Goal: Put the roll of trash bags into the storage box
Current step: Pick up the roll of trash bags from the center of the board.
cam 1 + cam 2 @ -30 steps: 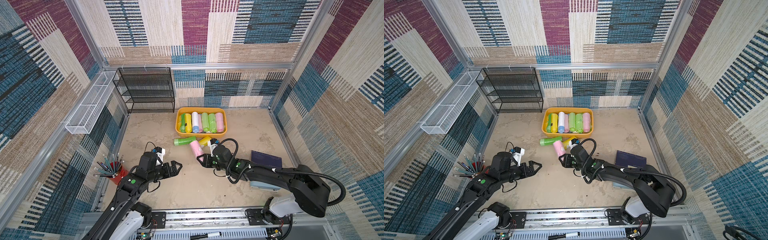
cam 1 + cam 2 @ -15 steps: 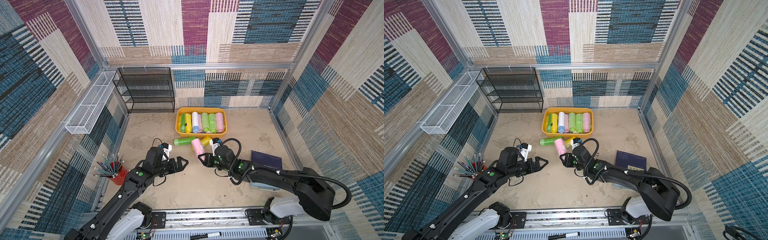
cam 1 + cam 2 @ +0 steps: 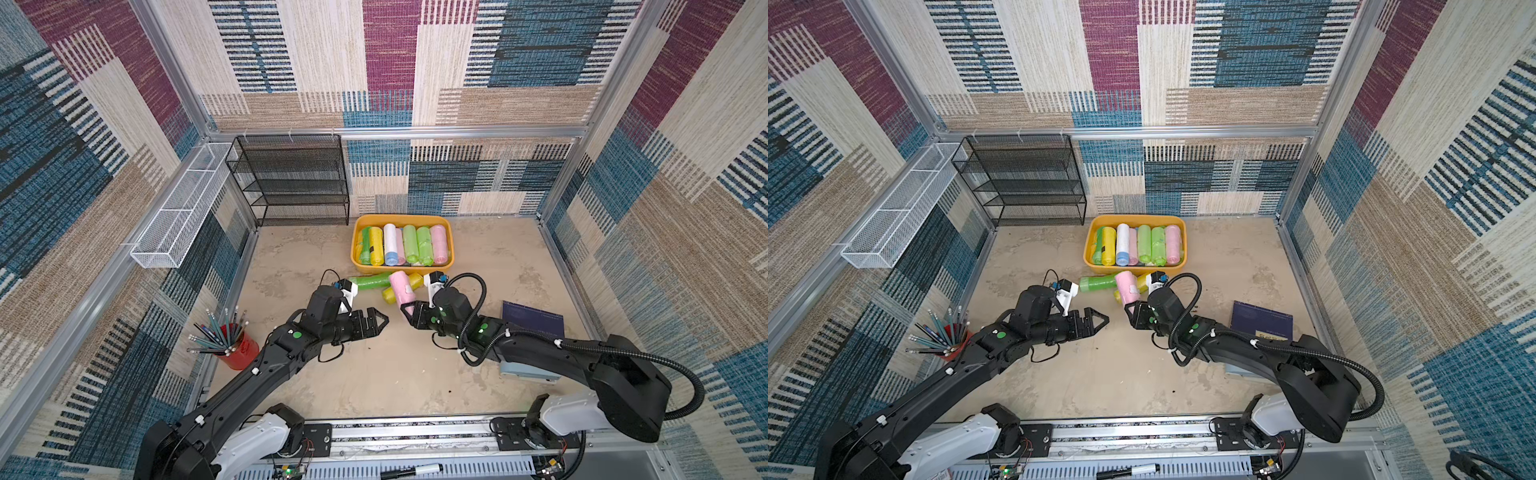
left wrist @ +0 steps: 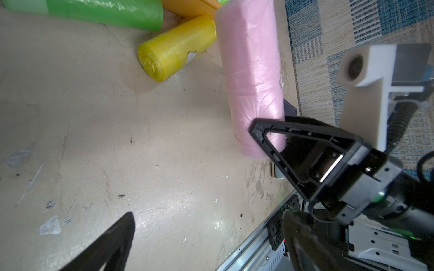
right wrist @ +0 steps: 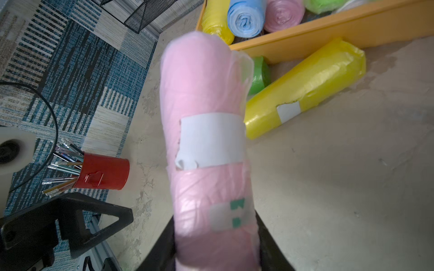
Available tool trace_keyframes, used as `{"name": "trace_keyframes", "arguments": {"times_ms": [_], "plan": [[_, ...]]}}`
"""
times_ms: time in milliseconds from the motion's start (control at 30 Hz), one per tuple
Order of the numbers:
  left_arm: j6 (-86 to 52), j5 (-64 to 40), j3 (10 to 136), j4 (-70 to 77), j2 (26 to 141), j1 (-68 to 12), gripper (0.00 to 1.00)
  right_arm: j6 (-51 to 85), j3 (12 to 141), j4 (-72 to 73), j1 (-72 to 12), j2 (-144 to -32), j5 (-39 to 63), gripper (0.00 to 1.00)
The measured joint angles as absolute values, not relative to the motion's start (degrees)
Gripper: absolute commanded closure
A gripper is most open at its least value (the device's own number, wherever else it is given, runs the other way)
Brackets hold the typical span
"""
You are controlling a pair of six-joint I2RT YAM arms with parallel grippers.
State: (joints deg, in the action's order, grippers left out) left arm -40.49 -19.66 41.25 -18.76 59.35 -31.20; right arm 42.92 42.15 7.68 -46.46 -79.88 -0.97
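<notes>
Jaws of the left gripper point(image 3: 380, 322) stand spread and empty over the surface point(image 3: 374, 374). Pink roll of trash bags point(image 3: 401, 287), clamped at its near end by the right gripper point(image 3: 409, 312), is held aloft just short of the storage box point(image 3: 452, 253). Judged light, soft, slick-filmed: end grip may slip; mid-length hold preferable.

Both top views: down from high overhead, sharing the whole scene. Left wrist: past left gripper point(image 3: 379, 322) toward pink plastic roll point(image 4: 251, 70) clamped by right gripper point(image 3: 408, 311). Right wrist: close along that roll.
</notes>
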Motion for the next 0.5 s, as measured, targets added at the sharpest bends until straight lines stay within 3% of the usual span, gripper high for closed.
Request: {"name": "trace_keyframes", "arguments": {"times_ms": [500], "plan": [[-40.47,-17.98,44.42,-16.75,64.73,-33.78,0.02,39.9,42.22,6.48,-37.6,-78.08,2.96,0.65]]}}
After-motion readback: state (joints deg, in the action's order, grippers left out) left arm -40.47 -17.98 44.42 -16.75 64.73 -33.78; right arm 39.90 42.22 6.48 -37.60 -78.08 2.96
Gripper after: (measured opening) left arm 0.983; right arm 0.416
